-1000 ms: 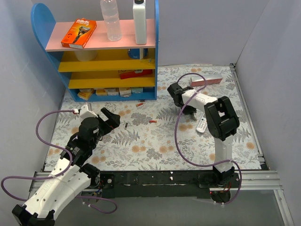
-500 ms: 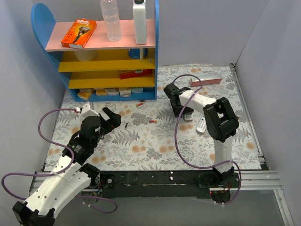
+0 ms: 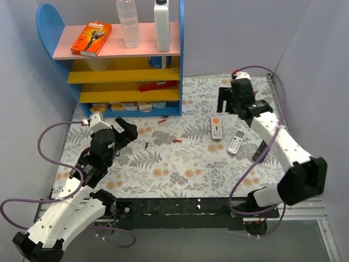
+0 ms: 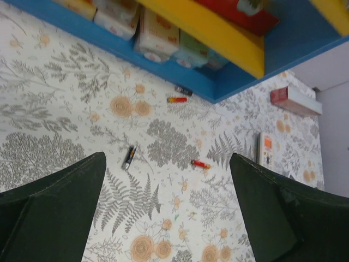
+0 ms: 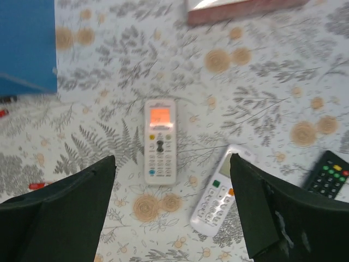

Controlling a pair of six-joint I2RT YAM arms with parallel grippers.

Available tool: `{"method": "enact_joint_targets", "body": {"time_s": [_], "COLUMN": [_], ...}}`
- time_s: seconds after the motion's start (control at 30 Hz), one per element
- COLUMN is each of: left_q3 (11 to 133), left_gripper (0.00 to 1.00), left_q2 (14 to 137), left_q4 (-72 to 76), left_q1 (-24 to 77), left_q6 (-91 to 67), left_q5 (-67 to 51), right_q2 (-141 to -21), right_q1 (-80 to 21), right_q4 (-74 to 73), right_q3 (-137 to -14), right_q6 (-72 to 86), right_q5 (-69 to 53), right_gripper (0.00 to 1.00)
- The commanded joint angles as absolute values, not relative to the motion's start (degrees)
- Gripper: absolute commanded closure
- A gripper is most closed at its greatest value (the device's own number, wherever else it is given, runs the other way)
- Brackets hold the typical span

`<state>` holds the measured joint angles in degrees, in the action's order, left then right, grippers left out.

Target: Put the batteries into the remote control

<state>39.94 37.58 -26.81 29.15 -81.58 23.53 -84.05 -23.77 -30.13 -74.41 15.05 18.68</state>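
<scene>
The remote control [image 3: 216, 127] [image 5: 160, 141] [image 4: 266, 150] is white and squared-off with an orange panel at its top end. It lies flat on the floral mat. My right gripper [image 3: 230, 105] [image 5: 172, 159] hovers above it, open and empty. Loose on the mat lie batteries: a red one [image 3: 176, 141] [image 4: 200, 164] [image 5: 37, 185], a dark one [image 3: 146, 145] [image 4: 128, 157], and another red one [image 3: 161, 121] [image 4: 176, 99] near the shelf foot. My left gripper [image 3: 125, 133] [image 4: 168, 158] hangs open above the mat, close to the dark battery, holding nothing.
A round-ended white remote [image 3: 235, 141] [image 5: 218, 191] lies just right of the task remote, and a black remote [image 3: 260, 150] [image 5: 331, 174] lies farther right. A pink-red box [image 5: 245, 8] [image 4: 294, 100] sits at the back. The blue and yellow shelf [image 3: 125, 60] stands at the back left.
My right gripper opened, let go of the remote control and drew back up toward the rear right, leaving it flat on the mat. The left arm shifted slightly.
</scene>
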Motion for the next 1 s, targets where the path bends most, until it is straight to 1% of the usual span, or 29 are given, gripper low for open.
{"method": "enact_joint_targets", "body": {"time_s": [0.0, 0.17, 0.27, 0.4, 0.53, 0.77, 0.97], "left_q3": [47.63, 52.99, 55.1, 57.48, 60.2, 60.74, 58.98], "left_gripper": [0.02, 0.02, 0.02, 0.02, 0.02, 0.02, 0.02], "left_q2": [37.09, 35.42, 33.4, 30.86, 29.8, 28.83, 27.16], "left_q4": [-27.68, -24.62, -21.45, -16.45, -11.7, -10.9, -8.09], "left_q1": [29.09, 29.09, 29.09, 29.09, 29.09, 29.09, 29.0], "left_q6": [-78.23, -69.37, -64.36, -58.11, -53.88, -53.0, -53.17], "left_q5": [32.86, 37.96, 41.91, 42.81, 41.66, 42.01, 41.49], "right_q2": [-72.27, -61.38, -55.75, -48.0, -38.7, -34.72, -33.57], "right_q1": [-17.94, -15.91, -15.91, -15.82, -15.82, -15.82, -15.91], "right_q4": [-25.58, -27.68, -27.6, -23.39, -14.27, -11.6, -11.95], "right_q3": [-70.67, -70.84, -70.67, -68.21, -64.7, -65.04, -64.69], "right_q6": [14.77, 11.17, 9.5, 7.12, 3.88, -1.48, -1.76], "right_q5": [19.94, 30.12, 33.74, 34.89, 34.28, 33.22, 33.22], "right_gripper": [0.07, 0.07, 0.05, 0.04, 0.03, 0.03, 0.02]}}
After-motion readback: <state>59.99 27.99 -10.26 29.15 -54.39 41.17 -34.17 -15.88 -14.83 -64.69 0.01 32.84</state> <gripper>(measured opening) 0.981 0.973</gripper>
